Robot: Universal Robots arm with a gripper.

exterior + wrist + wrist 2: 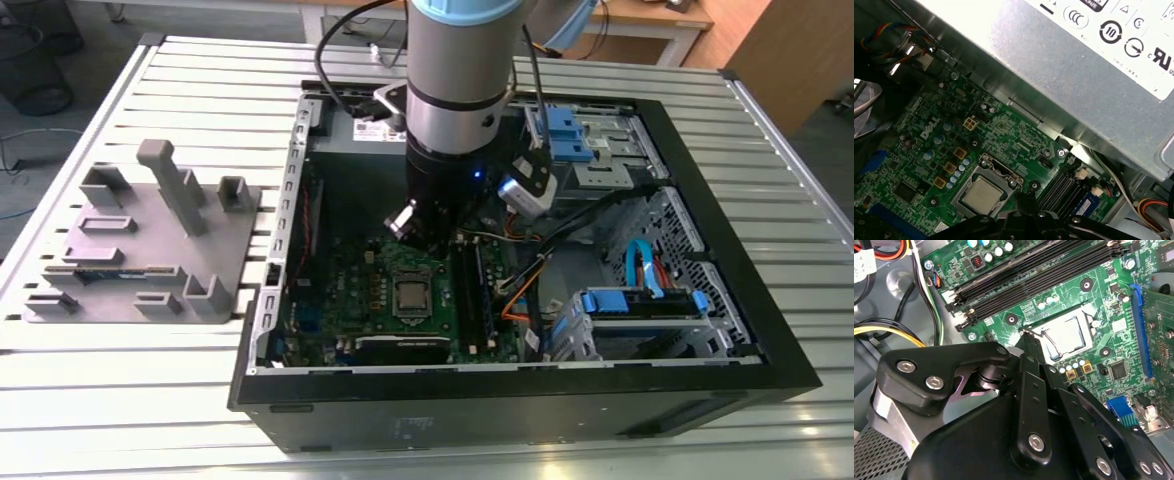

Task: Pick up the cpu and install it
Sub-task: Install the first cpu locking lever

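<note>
The gripper [422,236] is seen lowered inside the open case [534,400], its tips held over the motherboard [350,290]. In the second wrist view the gripper [1029,342] is shown with its fingers [1030,371] pressed together to a single narrow tip, and nothing is pinched between them.

The cpu [1066,334] is found just beyond that tip, lying flat in its socket on the motherboard [1094,295], apart from the fingers. In the first wrist view the cpu [981,194] is seen close in front of the gripper [1024,205], with its pale metal top bare and the socket frame [999,172] set around it. In the exterior view the cpu [410,293] is placed just below the gripper.

The memory slots [1039,270] are laid beside the socket, a little farther from the tip than the cpu. A power supply [1079,65] is mounted past the far edge of the board. Well away from the gripper, outside the case, a grey block [147,240] is set on the slatted table [134,400].
</note>
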